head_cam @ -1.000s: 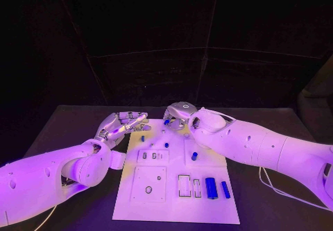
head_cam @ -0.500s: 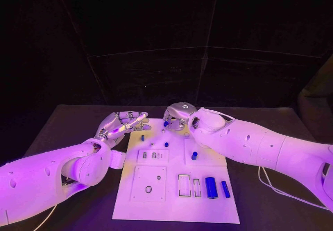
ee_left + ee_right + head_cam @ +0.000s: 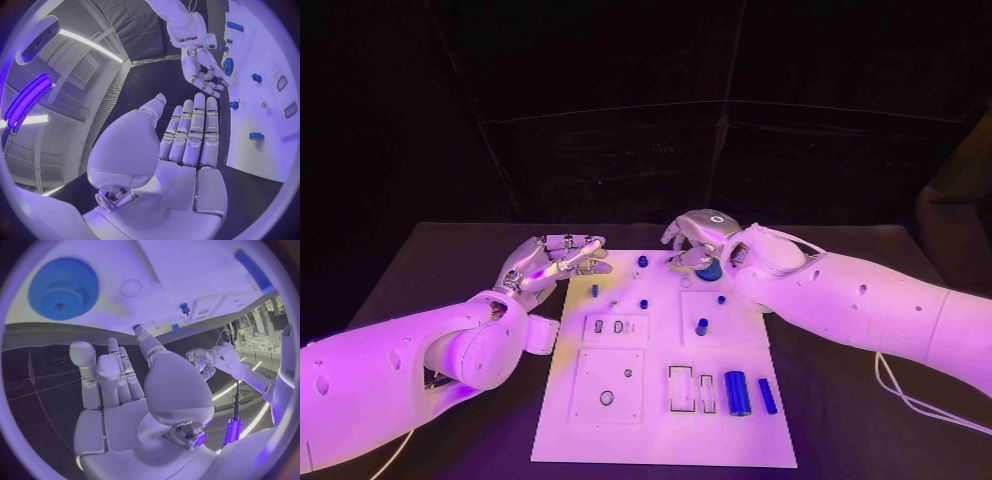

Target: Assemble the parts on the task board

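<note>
The right hand [image 3: 700, 238] hovers over the far right corner of the task board [image 3: 668, 440], fingers loosely extended and apart, holding nothing as far as I can see. Just under and beside it sits a blue gear [image 3: 711, 270] flat on the board; the right wrist view shows the gear [image 3: 62, 288] clear of the fingertips. The left hand [image 3: 557, 258] hangs just off the board's far left edge, fingers straight and together, empty too. Small blue pegs [image 3: 643, 303] stand mid-board, and longer blue bars [image 3: 737, 392] lie near the front right corner.

My worry is the gear: if the fingers close off-centre they could skate it across the smooth board into the neighbouring pegs, or tip it instead of lifting it. The board itself may also slide on the worktop [image 3: 444, 260] if pressed sideways.
</note>
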